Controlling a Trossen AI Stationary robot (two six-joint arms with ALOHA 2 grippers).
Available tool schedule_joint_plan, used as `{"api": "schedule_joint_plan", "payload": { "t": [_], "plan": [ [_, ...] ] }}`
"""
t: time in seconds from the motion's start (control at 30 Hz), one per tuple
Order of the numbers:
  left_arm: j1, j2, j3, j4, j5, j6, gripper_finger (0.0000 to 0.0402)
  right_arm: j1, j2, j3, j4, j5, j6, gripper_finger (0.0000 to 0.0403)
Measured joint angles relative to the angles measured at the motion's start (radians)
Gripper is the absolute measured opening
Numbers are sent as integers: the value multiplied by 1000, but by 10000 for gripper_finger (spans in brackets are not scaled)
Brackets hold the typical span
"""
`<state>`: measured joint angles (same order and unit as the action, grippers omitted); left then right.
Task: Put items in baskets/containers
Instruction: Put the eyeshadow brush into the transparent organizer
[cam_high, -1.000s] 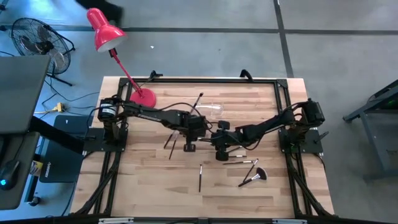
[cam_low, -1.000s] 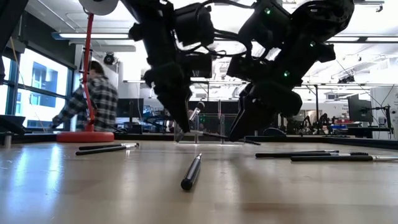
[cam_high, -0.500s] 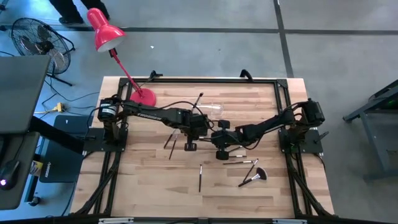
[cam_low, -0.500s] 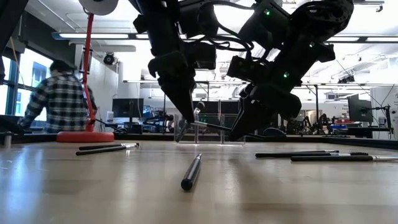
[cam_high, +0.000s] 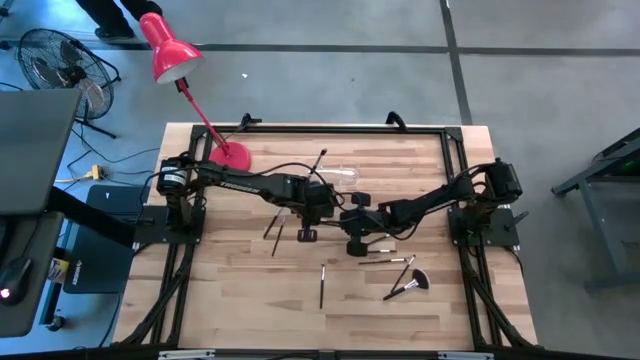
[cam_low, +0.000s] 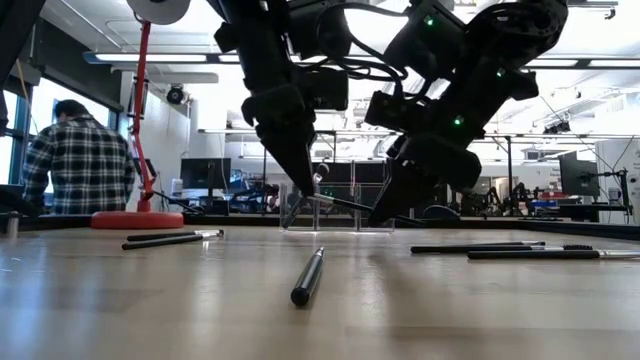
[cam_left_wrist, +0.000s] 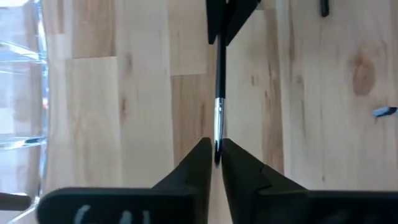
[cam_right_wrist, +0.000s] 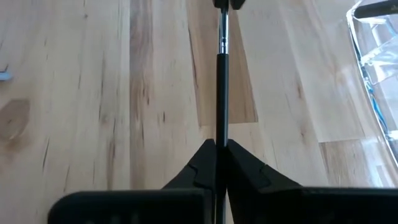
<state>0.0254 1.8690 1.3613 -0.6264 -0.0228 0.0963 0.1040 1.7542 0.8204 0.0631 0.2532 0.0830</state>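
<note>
My right gripper (cam_right_wrist: 220, 144) and left gripper (cam_left_wrist: 216, 142) meet over the middle of the table (cam_high: 240, 300), nose to nose, both pressed onto one brush (cam_right_wrist: 220, 93). The right pinches the dark handle. The left pinches the other end, just past the silvery ferrule. The brush slants between them, higher at the left gripper, clear of the wood.

The holder (cam_low: 320, 215) stands just beyond them, toward the far edge (it hardly shows against the wood, so I trust its glinting walls, not its outline).

I judge this to be a hand-over. To do it well, only one gripper should let go, and only once the other's pinch is sure. Whichever carries on should then tip the brush upright before moving over the holder. It should lower the brush inside the walls rather than drop it from above, since so thin a stick will bounce or lean out. The carrying pinch should sit near the end, leaving plenty of the brush free to enter.

The loose brushes (cam_high: 321, 285) and the fan brush (cam_high: 410, 283) wait nearer the front, well apart from this.
</note>
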Motion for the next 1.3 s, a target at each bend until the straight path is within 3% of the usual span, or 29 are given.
{"api": "schedule_joint_plan", "payload": {
  "t": [0.17,0.37,0.63,0.77,1.07,1.3],
  "plan": [
    [0,0,1,0,-6,1,80,0,0,0,2,18,16,26],
    [1,-7,2,-59,-6,-25,130,0,0,0,-21,20,65,10],
    [2,-145,-65,-82,8,-58,127,0,1,0,-57,15,176,9],
    [28,-283,-213,-9,43,-97,113,1,1,-1,-62,6,267,15],
    [46,-649,-669,393,104,-323,99,3,-28,-1,-11,36,464,11],
    [45,-850,-888,551,104,-471,99,10,-112,0,33,177,494,8]
  ]
}}
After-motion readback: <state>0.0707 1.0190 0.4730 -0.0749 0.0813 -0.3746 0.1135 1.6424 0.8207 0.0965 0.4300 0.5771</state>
